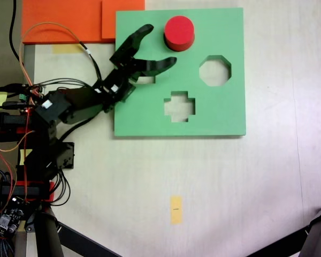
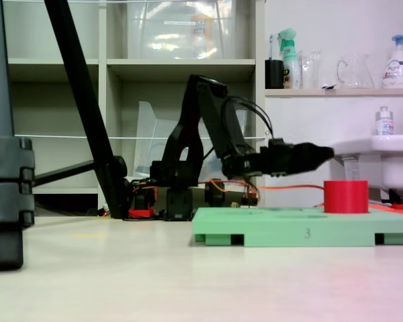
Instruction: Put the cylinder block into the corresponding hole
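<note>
From above: red cylinder block point(image 1: 179, 32) standing upright near the far edge of the green board point(image 1: 224, 115), seemingly seated in the corresponding hole point(image 1: 173, 46), of which just a dark sliver shows at the block's base; probably already placed, though depth of seating hard to judge. Octagonal cut-out point(image 1: 214, 70) toward the right edge, cross-shaped cut-out point(image 1: 179, 105) nearer the front edge, both unfilled. Gripper point(image 1: 165, 44) partly open, holding nothing, one finger reaching toward the board's far left corner, the other lying across the board just beside the block; forearm stretched in from the left edge of the table point(image 1: 267, 187). From the low side camera: block point(image 2: 346, 196) rising above the board point(image 2: 302, 231) top near its right end; arm folded high at the elbow, then running level and low, gripper point(image 2: 326, 153) hanging just above and left of the block, apart from it.
</note>
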